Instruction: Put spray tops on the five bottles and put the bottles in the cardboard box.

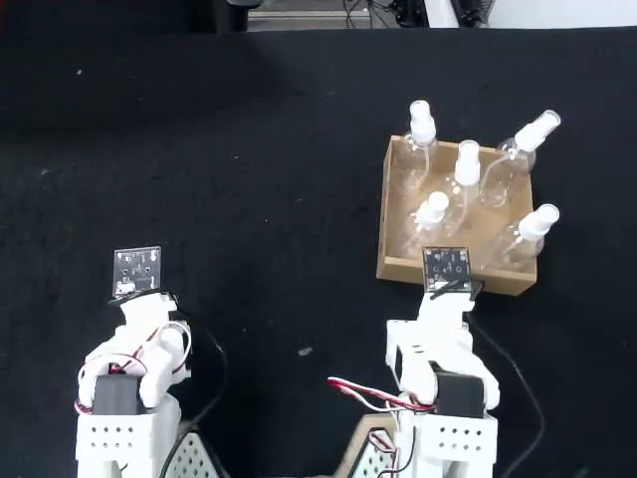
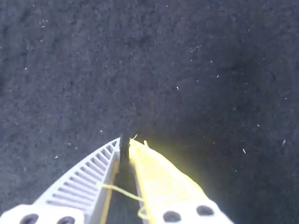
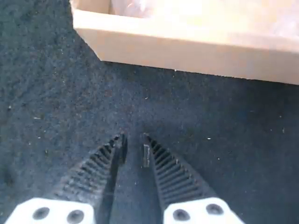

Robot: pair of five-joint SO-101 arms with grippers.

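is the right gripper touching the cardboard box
Apart. The right wrist view shows a strip of black table cover between the tips of the right gripper and the near wall of the cardboard box.

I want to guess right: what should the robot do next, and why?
Probably nothing, just rest: all five bottles seem to sit in the cardboard box with spray tops on, and the left gripper and right gripper hold nothing.

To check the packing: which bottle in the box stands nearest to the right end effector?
The front-left bottle, beside the box's near wall; the other four stand farther back or right.
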